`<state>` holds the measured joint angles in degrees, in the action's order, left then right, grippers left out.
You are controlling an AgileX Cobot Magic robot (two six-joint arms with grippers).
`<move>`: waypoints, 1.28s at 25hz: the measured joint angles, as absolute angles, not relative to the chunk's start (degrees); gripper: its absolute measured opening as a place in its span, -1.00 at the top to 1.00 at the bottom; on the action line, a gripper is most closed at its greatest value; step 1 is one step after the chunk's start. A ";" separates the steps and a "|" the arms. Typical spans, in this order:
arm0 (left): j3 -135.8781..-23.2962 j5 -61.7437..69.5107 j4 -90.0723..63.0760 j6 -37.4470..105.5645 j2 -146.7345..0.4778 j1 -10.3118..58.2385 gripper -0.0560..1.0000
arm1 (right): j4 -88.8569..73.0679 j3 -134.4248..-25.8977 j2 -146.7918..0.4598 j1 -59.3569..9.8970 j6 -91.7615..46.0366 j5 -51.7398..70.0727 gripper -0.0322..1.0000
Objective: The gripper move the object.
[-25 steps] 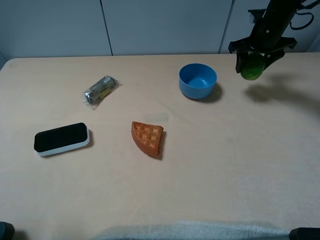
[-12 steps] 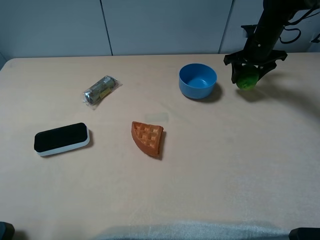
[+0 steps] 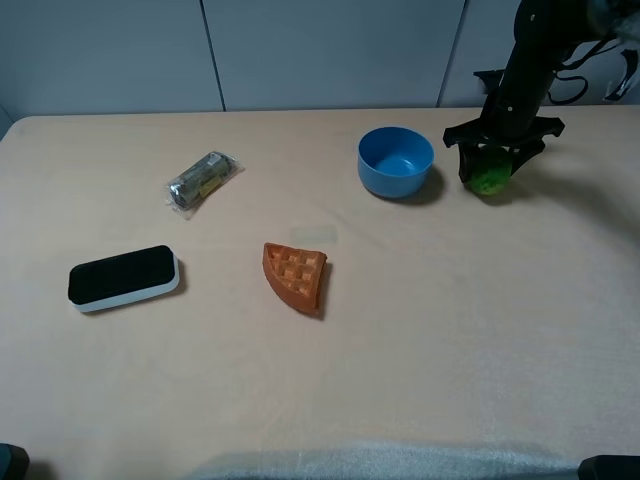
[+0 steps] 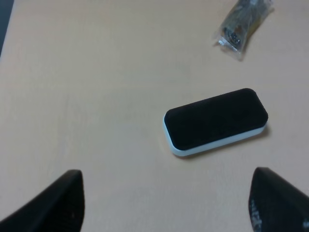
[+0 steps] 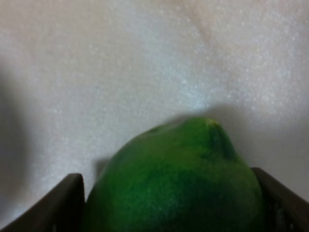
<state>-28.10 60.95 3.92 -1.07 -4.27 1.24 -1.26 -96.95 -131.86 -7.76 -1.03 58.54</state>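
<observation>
The green fruit [image 3: 490, 175] sits low at the table, just right of the blue bowl [image 3: 396, 161], between the fingers of my right gripper [image 3: 492, 168]. In the right wrist view the fruit [image 5: 178, 183] fills the gap between both fingers, with its shadow right under it on the table. The right gripper is shut on it. My left gripper [image 4: 164, 203] is open and empty, held up short of the black and white eraser [image 4: 216, 121]; its arm is out of the exterior high view.
An orange waffle wedge [image 3: 295, 276] lies mid-table. A wrapped packet [image 3: 203, 180] lies at the left, also in the left wrist view [image 4: 243, 21]. The eraser [image 3: 124, 277] lies at the left front. A grey cloth [image 3: 400, 462] edges the front.
My right gripper has carried the green fruit straight down, from up in the air to table level beside the blue bowl.
</observation>
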 joint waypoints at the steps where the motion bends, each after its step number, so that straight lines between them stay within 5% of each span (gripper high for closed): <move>1: -28.10 60.95 3.92 -1.07 -4.27 1.24 -0.55 | -1.20 -96.95 -131.86 -7.76 -1.03 58.51 -0.02; 32: -28.10 60.95 3.92 -1.07 -4.27 1.24 -0.55 | 0.00 -97.09 -131.86 -7.76 -3.66 59.27 -0.02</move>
<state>-28.10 60.95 3.92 -1.07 -4.27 1.24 0.00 -97.09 -131.86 -7.76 -3.66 59.27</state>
